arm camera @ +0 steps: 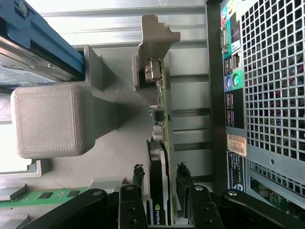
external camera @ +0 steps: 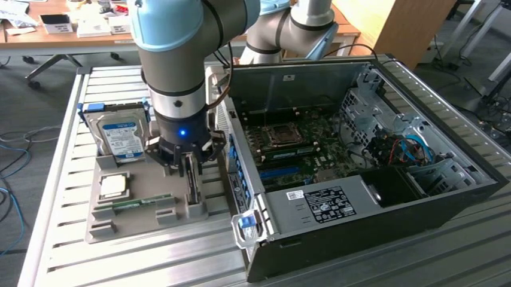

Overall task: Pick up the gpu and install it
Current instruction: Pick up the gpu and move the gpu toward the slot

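Handling is looking delicate: the gpu (external camera: 191,190) is standing on edge in a grey holder (external camera: 143,230) just beside the computer case (external camera: 447,197), on the exterior view's left of it. Judging by its thin board, it is probably light and stiff, yet fragile, with small parts lying exposed along the green edge. The smooth flat faces are likely offering the safest hold, though they may be slippery; the connector edge is best avoided.

The end effector (external camera: 188,170) is reaching down over the card, its fingers (arm camera: 138,179) standing apart on either side of the dark face and the board's back, with a sliver of gap showing, so nothing is being clamped yet.

Counting outward from the computer case on the table (external camera: 96,263): one gpu, one memory stick (external camera: 140,203), one processor chip (external camera: 113,185) and one hard drive (external camera: 121,139) are sitting in the holder
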You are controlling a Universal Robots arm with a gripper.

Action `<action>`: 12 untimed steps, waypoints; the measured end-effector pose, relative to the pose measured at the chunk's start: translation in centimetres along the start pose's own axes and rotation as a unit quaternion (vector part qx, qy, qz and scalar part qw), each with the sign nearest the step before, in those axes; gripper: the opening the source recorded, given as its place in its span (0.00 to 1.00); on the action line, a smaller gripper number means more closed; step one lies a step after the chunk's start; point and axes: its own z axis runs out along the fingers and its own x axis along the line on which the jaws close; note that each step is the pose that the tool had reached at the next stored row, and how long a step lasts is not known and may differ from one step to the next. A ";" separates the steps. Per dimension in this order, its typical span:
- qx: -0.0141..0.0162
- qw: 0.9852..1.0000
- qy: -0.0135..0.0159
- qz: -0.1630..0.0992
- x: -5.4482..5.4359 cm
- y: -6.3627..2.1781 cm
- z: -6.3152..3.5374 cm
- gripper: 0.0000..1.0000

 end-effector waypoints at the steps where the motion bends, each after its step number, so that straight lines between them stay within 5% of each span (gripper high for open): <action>1: 0.000 1.000 0.000 0.000 0.0 0.00 0.01 0.42; 12: 0.000 1.000 0.000 0.000 0.0 -0.01 0.17 0.42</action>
